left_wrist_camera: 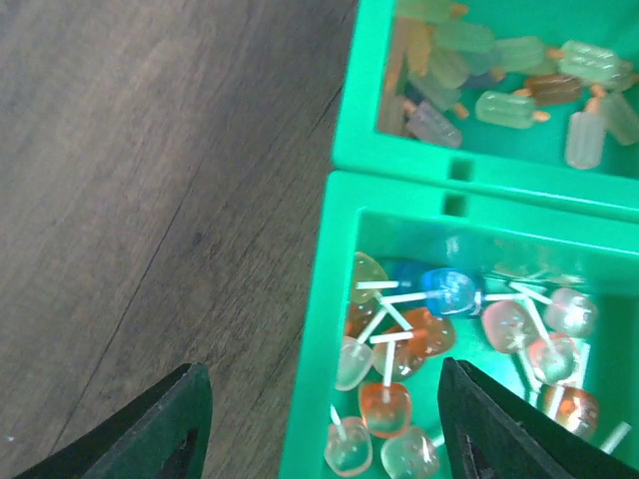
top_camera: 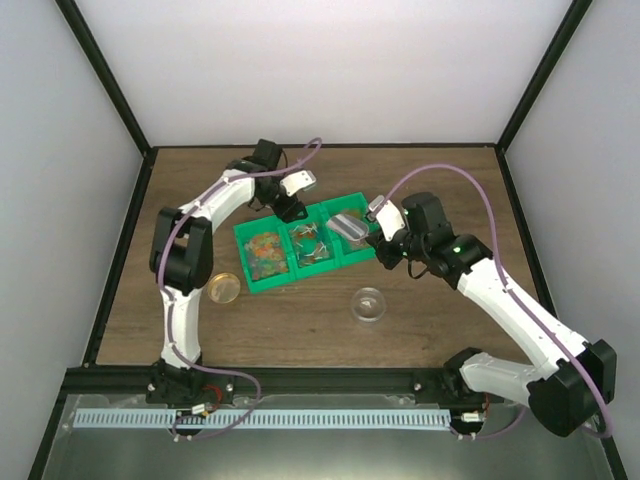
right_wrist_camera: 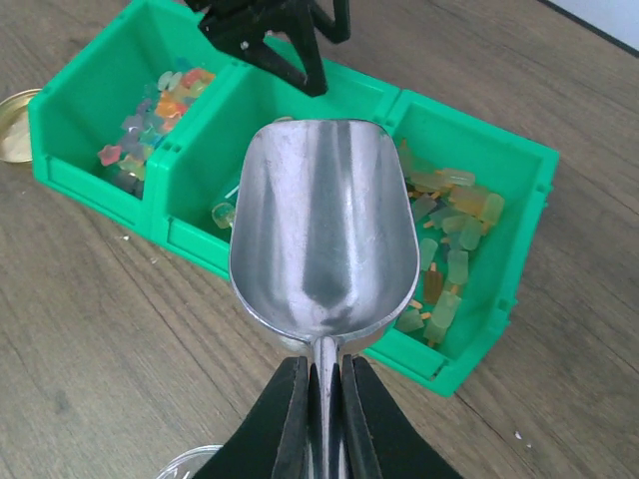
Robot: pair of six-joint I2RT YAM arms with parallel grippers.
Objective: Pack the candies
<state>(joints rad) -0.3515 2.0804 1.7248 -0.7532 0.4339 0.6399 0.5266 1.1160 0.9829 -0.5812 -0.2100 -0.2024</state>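
Observation:
The candies (top_camera: 265,252) (right_wrist_camera: 155,110), tiny mixed orange, red, yellow and green sweets, lie in the left bin of a green three-bin tray (top_camera: 262,286). My right gripper (right_wrist_camera: 324,399) (top_camera: 380,224) is shut on the handle of an empty metal scoop (right_wrist_camera: 324,230) (top_camera: 350,226), which hovers over the middle and right bins. My left gripper (left_wrist_camera: 324,429) (top_camera: 292,208) hangs open over the far wall of the middle bin, nothing between its fingers. Below it lie lollipop sweets (left_wrist_camera: 399,344).
Popsicle-shaped gummies (right_wrist_camera: 449,239) (left_wrist_camera: 499,80) fill the right bin. A gold lid (top_camera: 224,288) (right_wrist_camera: 15,125) lies left of the tray. A clear round container (top_camera: 368,303) (right_wrist_camera: 190,464) stands on the wooden table (top_camera: 300,330) in front of the tray.

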